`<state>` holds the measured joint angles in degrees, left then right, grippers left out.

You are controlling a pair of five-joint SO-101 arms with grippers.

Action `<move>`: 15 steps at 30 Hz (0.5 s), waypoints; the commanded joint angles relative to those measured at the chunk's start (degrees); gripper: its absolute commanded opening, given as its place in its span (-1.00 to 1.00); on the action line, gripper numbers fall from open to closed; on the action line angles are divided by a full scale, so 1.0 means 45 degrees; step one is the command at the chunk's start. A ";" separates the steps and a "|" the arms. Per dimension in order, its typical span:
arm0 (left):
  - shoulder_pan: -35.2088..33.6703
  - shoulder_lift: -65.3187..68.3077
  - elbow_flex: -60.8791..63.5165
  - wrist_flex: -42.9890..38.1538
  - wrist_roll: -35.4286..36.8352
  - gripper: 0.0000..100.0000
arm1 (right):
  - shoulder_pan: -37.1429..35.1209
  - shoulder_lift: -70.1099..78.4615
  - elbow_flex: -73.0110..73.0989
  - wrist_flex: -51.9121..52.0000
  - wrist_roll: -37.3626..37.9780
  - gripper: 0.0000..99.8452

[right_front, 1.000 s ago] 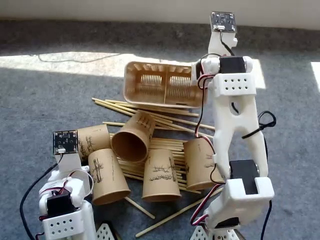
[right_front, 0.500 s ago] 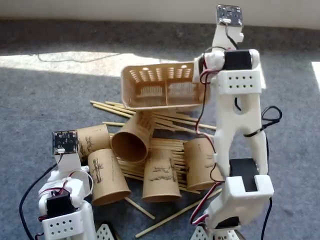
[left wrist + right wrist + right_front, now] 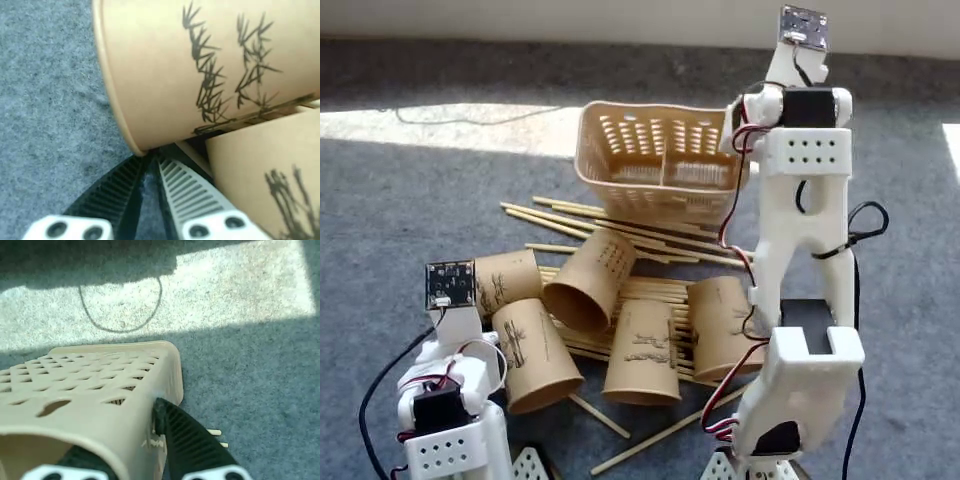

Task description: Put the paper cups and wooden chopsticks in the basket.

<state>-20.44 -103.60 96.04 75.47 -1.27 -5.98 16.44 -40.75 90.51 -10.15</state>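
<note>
Behind the paper cups [image 3: 585, 285], grips the basket [image 3: 650, 160] by its wall in right claw [image 3: 137, 437]; left claw [image 3: 150, 160] together beside one cup [image 3: 200, 65].

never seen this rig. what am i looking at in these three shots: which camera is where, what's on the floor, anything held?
These are two small white robot arms side by side, each ending in two fingers. The high view comes from a fixed camera looking down over both. The other two pictures come from a camera on each arm's wrist, looking along that arm's fingers. On the grey carpet lie five paper cups among a heap of wooden chopsticks. The right arm's fingers are clamped on the wall of the basket, one finger outside it. The left arm's fingers are shut and empty, close by one cup's rim.
</note>
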 commanded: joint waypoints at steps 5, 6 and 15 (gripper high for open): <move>-0.0029 0.0029 0.0264 0.0098 -0.0020 -0.99 | 0.0186 -0.0264 -0.1436 -0.0068 -0.0274 -0.99; -0.0029 0.0029 0.0264 0.0098 -0.0020 -0.99 | 0.0186 -0.0244 -0.1377 -0.0068 -0.0274 -0.99; -0.0029 0.0029 0.0264 0.0098 -0.0020 -0.99 | 0.0244 0.0147 -0.1358 -0.0400 -0.0274 -0.99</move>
<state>-20.44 -103.60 96.04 75.47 -1.27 -5.71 16.97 -43.82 90.51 -10.68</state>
